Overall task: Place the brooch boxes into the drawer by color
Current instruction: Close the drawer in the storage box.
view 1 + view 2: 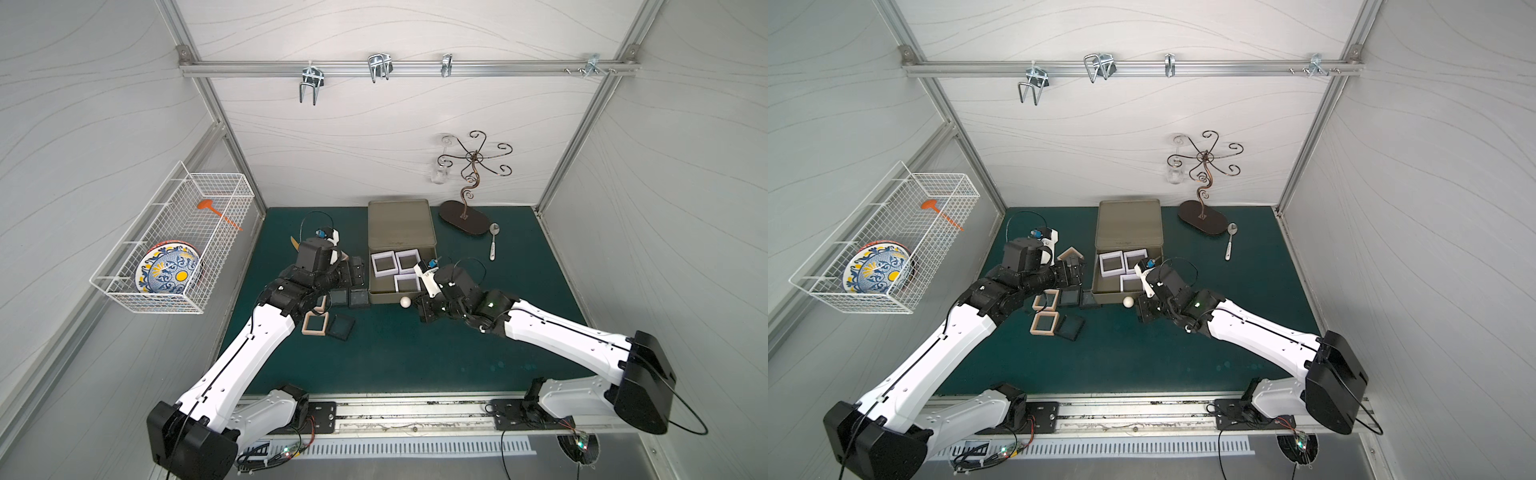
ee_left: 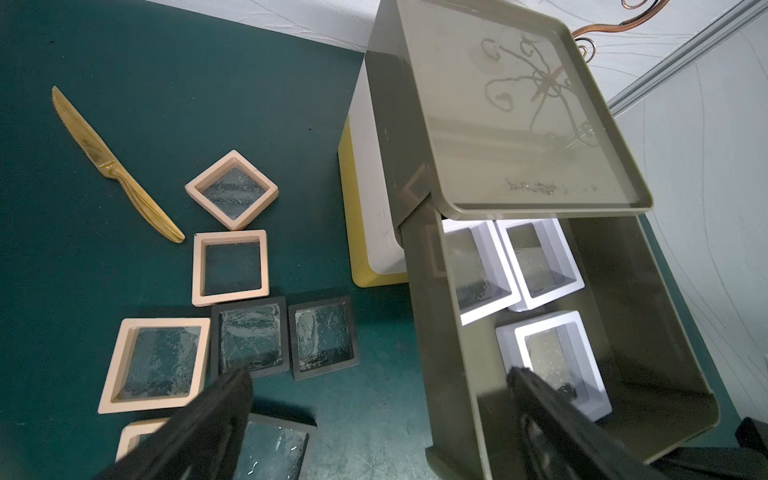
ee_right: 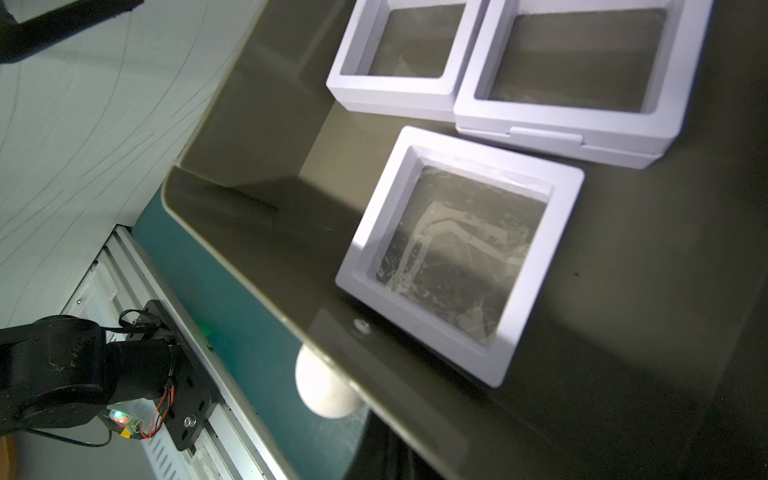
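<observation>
Left gripper (image 2: 378, 376) is hovering with its jaws spread wide, holding nothing, just beside the left wall of the pulled-out olive drawer (image 1: 389, 297). Right gripper (image 1: 424, 311) is sitting closed near the drawer's white knob (image 1: 405, 302), at the front right corner. 3 white brooch boxes (image 1: 384, 264) are lying inside that drawer. 4 beige boxes (image 2: 230, 268) and 3 black boxes (image 2: 323, 337) are lying on the green mat (image 1: 415, 353) left of the chest, near a gold knife (image 2: 116, 166).

Left arm (image 1: 249, 345) reaching from lower left toward centre in a top view, left gripper (image 2: 380, 376) spread wide, right arm (image 1: 561, 332) reaching from lower right, right gripper (image 1: 422, 309) closed near centre.
</observation>
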Available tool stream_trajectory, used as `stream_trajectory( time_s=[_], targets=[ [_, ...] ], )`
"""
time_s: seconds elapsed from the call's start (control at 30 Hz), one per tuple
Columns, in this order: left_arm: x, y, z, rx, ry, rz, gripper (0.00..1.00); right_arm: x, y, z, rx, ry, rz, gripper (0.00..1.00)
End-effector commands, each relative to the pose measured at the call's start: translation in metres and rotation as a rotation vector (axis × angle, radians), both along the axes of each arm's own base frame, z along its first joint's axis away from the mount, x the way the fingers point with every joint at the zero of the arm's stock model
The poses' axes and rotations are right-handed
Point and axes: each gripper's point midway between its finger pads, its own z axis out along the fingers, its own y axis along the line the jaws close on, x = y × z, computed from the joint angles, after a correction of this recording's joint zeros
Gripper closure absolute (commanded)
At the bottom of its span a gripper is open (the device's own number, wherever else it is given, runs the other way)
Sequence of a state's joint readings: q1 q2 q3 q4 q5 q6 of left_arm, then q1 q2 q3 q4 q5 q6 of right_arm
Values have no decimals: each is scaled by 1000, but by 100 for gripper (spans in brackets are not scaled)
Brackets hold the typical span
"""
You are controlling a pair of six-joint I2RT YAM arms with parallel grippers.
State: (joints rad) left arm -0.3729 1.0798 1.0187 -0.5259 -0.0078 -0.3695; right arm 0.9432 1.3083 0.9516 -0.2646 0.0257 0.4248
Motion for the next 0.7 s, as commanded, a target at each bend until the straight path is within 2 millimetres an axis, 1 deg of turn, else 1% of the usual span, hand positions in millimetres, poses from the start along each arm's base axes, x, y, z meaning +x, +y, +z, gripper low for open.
stream_trajectory(
  time_s=[0.0, 0.2, 0.43, 0.67],
  targets=[
    [5, 3, 27, -9, -81, 12, 0, 19, 8, 23, 39, -98, -23, 100],
    [4, 5, 32, -20, -105, 19, 0, 37, 13, 18, 34, -91, -26, 100],
    [4, 4, 32, -27, -109, 17, 0, 63, 16, 24, 45, -116, -49, 100],
    [3, 4, 31, -25, -108, 18, 0, 82, 20, 25, 43, -136, -58, 100]
  ],
)
